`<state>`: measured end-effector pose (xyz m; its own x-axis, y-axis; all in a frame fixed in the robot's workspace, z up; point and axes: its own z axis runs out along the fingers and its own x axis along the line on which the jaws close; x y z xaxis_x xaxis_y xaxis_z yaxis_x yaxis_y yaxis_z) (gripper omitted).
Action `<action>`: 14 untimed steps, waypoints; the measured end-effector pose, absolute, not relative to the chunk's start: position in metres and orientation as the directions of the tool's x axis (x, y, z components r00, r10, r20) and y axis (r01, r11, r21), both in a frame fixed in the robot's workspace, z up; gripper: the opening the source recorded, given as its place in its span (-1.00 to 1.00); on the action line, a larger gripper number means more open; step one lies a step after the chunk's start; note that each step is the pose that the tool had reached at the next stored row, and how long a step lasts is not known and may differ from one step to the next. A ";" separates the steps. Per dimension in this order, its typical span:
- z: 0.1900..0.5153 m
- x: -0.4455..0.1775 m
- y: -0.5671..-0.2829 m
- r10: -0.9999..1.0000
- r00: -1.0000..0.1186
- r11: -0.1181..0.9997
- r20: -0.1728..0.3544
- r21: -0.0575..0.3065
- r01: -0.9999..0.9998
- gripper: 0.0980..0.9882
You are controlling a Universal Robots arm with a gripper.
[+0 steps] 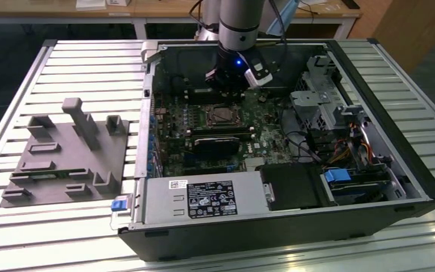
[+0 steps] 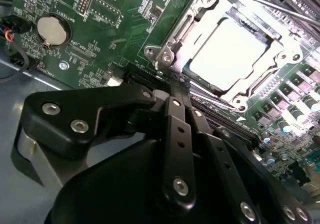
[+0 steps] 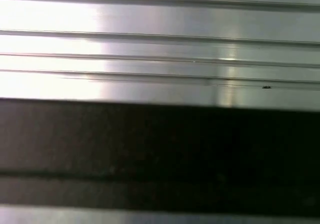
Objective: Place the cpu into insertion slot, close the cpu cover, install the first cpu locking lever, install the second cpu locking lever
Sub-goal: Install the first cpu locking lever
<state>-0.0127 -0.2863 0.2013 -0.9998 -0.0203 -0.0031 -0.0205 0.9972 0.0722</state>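
An open black computer case (image 1: 399, 170) lies on its side on a counter (image 1: 89, 68) of ribbed, silvery aluminium slats. Inside it sits a green circuit board (image 1: 183, 122) studded with small components, with a black rectangular block (image 1: 216, 146) near its middle and a labelled grey metal box (image 1: 202, 199) along the near wall. The robot arm (image 1: 239, 22), a smooth grey cylinder, reaches down into the case just behind the insertion slot (image 1: 221, 115). In the second wrist view the cpu (image 2: 229, 51), a flat square chip with a pale metal top, lies in the insertion slot, and the cpu cover (image 2: 200, 13), a thin bright metal frame with a square window, lies flat around it. The pincer (image 2: 176, 91), made of matt black linked bars with round silver rivets, has its fingers together, their tips touching the board just beside one corner of the cover. A round silver coin cell (image 2: 52, 31) sits on the board well apart. On the exterior view's left a grey moulded fixture (image 1: 63, 158) with upright posts rests on the counter.
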 end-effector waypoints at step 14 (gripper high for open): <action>0.198 -0.013 -0.286 -0.020 -1.000 0.999 -0.002 0.041 -0.020 -0.96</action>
